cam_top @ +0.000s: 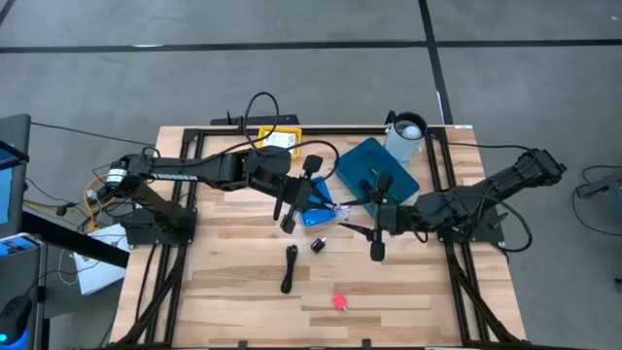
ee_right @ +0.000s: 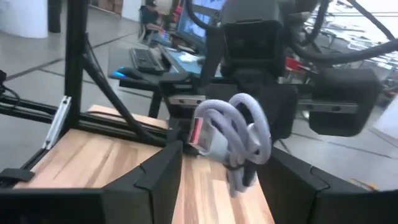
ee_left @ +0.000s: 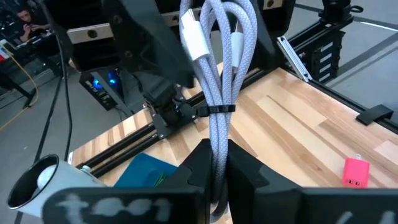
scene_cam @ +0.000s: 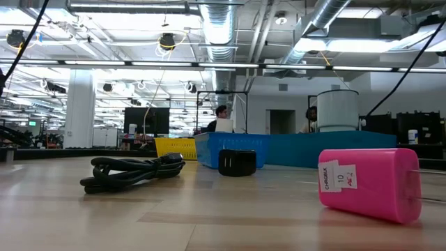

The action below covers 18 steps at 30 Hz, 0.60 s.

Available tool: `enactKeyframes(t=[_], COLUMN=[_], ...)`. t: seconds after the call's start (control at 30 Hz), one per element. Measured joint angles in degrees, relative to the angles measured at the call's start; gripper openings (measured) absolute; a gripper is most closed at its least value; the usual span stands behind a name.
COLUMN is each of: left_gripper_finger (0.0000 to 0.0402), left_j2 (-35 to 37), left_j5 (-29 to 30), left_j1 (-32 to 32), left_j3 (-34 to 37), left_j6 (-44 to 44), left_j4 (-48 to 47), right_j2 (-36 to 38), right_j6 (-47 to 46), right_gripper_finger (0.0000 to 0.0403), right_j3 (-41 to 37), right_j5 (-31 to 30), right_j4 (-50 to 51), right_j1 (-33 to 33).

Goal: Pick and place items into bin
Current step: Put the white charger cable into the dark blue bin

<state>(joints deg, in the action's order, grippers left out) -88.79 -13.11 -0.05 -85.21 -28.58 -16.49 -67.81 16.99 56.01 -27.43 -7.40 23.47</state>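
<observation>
The left gripper (ee_left: 217,177), jaws clenched on a bundled grey cable (ee_left: 217,74), hangs mid-surface beside the blue bin (cam_top: 377,173); the right gripper (cam_top: 377,251), jaws half open, hovers near the same cable.

Two dark, cable-draped arms, blocky black fingers (ee_left: 249,180)
</observation>
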Motion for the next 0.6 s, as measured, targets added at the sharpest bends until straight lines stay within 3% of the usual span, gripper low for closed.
enactKeyframes(t=[0.27,0.53,0.6], left_gripper_finger=[0.0012,0.0012,0.0012], left_j2=[-0.02,-0.02,-0.02], left_j5=[-0.17,0.07,0.07], left_j1=[-0.01,0.0,-0.02], left_j3=[-0.02,-0.02,-0.02], left_j6=[0.02,0.21,0.46], left_j4=[0.93,0.63,0.61], right_j2=[0.0,0.0,0.0], right_j6=[-0.42,-0.44,-0.43], right_gripper_finger=[0.0159,0.0048,0.0041], right_j3=[0.0,0.02,0.04], right_j5=[4.8,6.85,6.96], right_j4=[-1.71,-2.01,-1.91], right_j1=[-1.26,-3.29,-3.4])
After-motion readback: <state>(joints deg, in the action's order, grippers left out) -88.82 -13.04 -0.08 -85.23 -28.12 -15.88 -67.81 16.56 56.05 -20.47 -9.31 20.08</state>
